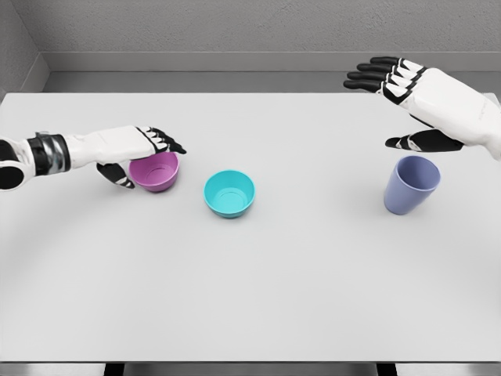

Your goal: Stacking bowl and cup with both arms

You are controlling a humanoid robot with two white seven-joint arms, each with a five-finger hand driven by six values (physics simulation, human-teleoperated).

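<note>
Grey walls back a wide white table (258, 305) on which three pieces of crockery stand in a loose row across its middle. Toward the left edge sits a purple bowl (156, 174), upright, and the left hand (137, 153) is at it: fingers reach over the far rim from above while the thumb curls under the outer wall, so the hand looks to be closing on the bowl, though whether it truly bears on it I cannot tell. Just to the right of that, near the table's centre and apart from the first, stands a teal bowl (229, 193), open side up and untouched. Well toward the right edge is a blue cup (410, 185), upright. The right hand (415, 106) hangs above and slightly behind the cup with fingers spread and thumb lowered toward the rim, holding nothing. Nothing is stacked yet, so the job is at its start: each hand has to secure its piece. To do this well, the left hand should pinch the bowl's wall firmly between thumb and fingers before any lift, keeping it level so it drops squarely into the teal bowl. The right hand should come down around the cup's body, not its lip, as a thin rim may tip it.
</note>
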